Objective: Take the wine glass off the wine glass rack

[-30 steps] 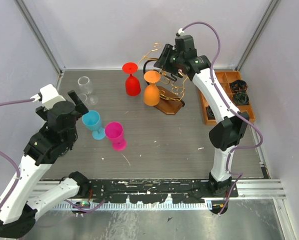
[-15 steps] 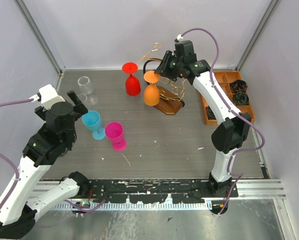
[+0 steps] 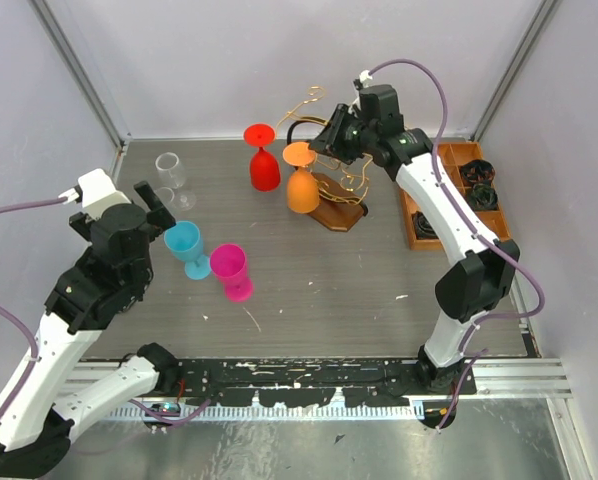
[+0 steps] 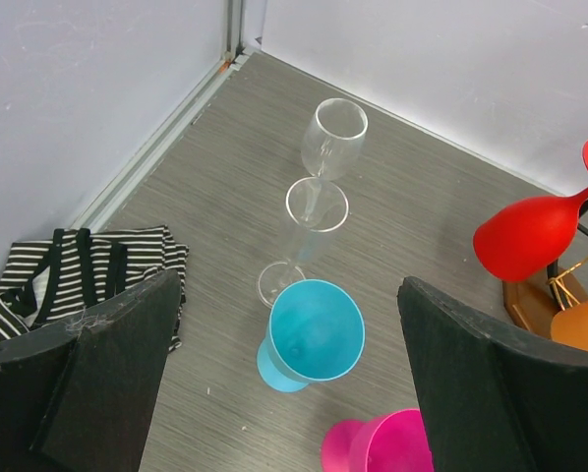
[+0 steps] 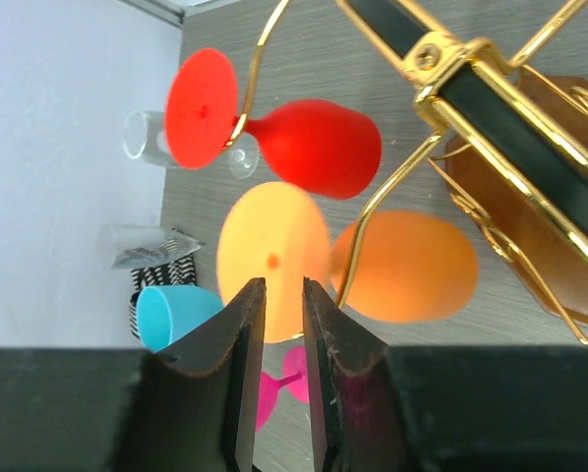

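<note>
A grey wood-grain tabletop (image 3: 319, 270) is seen, closed in by pale walls. Near its far middle the wine glass rack (image 3: 337, 210) is stood on its angular wooden base. To the right, an orange-brown compartment tray (image 3: 416, 232) is set by the wall. At the left, two clear glasses (image 3: 171, 168) are placed close together, with a blue glass (image 3: 184, 243) and a pink glass (image 3: 231, 268) nearer the front. A striped cloth (image 4: 97, 261), possibly a bag, is laid beside the left wall.
</note>
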### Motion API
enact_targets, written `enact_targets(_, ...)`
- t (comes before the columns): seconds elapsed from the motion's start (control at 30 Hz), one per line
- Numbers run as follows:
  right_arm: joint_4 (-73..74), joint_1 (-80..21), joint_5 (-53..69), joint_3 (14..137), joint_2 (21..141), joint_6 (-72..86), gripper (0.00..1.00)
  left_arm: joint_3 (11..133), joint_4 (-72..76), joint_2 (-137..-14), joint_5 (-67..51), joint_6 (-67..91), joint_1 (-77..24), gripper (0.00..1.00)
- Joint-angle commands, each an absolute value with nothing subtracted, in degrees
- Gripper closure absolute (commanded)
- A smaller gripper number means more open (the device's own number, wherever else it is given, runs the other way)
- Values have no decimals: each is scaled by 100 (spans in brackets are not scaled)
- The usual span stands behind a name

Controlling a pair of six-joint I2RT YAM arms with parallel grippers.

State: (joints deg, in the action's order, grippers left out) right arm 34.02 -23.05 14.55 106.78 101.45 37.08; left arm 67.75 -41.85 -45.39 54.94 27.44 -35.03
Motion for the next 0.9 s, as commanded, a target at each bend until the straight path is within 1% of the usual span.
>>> enact_targets(0.0,2883,-2343,1748,10576,9607,3803,73,6783,-3997,-4561,5538,2741,-3505,2)
enact_targets(0.17,2850,-2345,1923,10552,9646,3813,73,6754,-3956,-4600,5472,2742,-3501,2)
enact_targets(0.3,2884,-2346,1671,10536,9602,3690,72,6797,-3994,-4645,5458,2731,-3498,2)
enact_targets(0.47,3120,-2342,1444,10691,9707,3514,68,6794,-3975,-4623,5432,2707,-3498,2)
enact_targets(0.6,3141,-2329,1396,10676,9777,3486,66,6801,-3990,-4623,5433,2698,-3497,2)
enact_targets(0.87,3143,-2334,1318,10503,9809,3455,66,6777,-4016,-4599,5424,2681,-3496,2)
